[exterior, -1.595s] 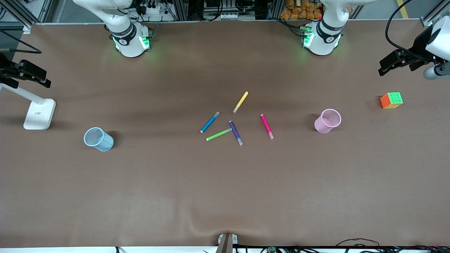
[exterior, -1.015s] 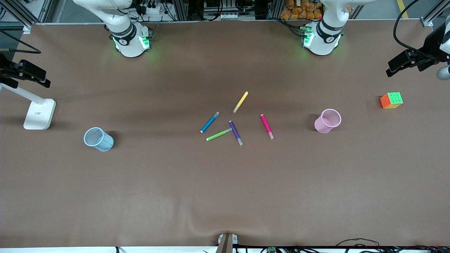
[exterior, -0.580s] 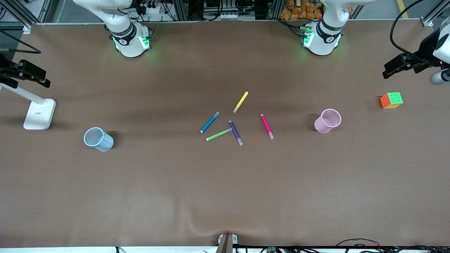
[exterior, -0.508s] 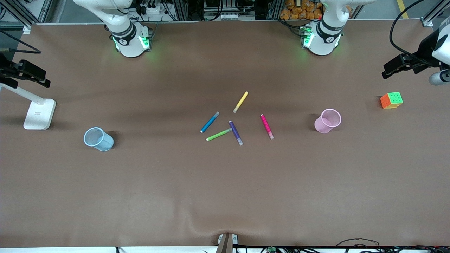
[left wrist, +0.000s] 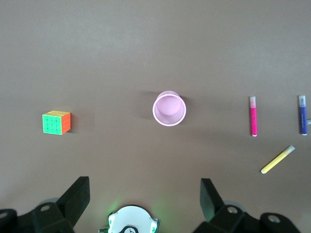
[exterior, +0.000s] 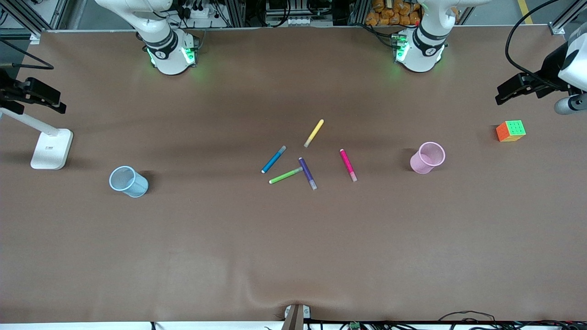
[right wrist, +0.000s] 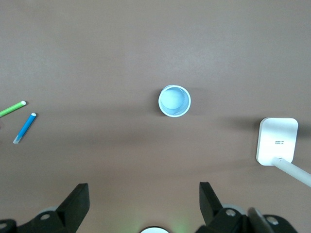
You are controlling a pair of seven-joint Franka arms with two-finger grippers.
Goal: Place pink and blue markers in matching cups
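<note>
Both arms ride high, nothing gripped. Left gripper [left wrist: 145, 199] hangs over the left arm's end of the table, above the stretch between the pink cup [exterior: 427, 157] and the Rubik's-type cube [exterior: 510, 131], jaws spread wide and empty. Right gripper [right wrist: 144, 201] hangs over the right arm's end, above the blue cup [exterior: 129, 181] and beside the white lamp base [exterior: 51, 148], also wide and empty. Markers lie flat in a loose cluster mid-table, none in a cup. Pink marker [exterior: 348, 165] is the cluster's outlier toward the left arm's end, its long axis running from about 11 o'clock to 5 o'clock in the front view, pale cap at the 5 o'clock end; pink cup stands upright at its 3 o'clock, well apart. Blue marker [exterior: 274, 159] lies on the right arm's side of the cluster, axis 1 to 7 o'clock, near the green marker [exterior: 285, 175] and the purple marker [exterior: 307, 173] but apparently clear of both; blue cup sits well off at about its 8 o'clock. Yellow marker [exterior: 314, 133] lies farthest from the front camera. Judgement: left arm is the nearer one for pink, right arm for blue; only the right claw needs turning across its marker's axis.
</note>
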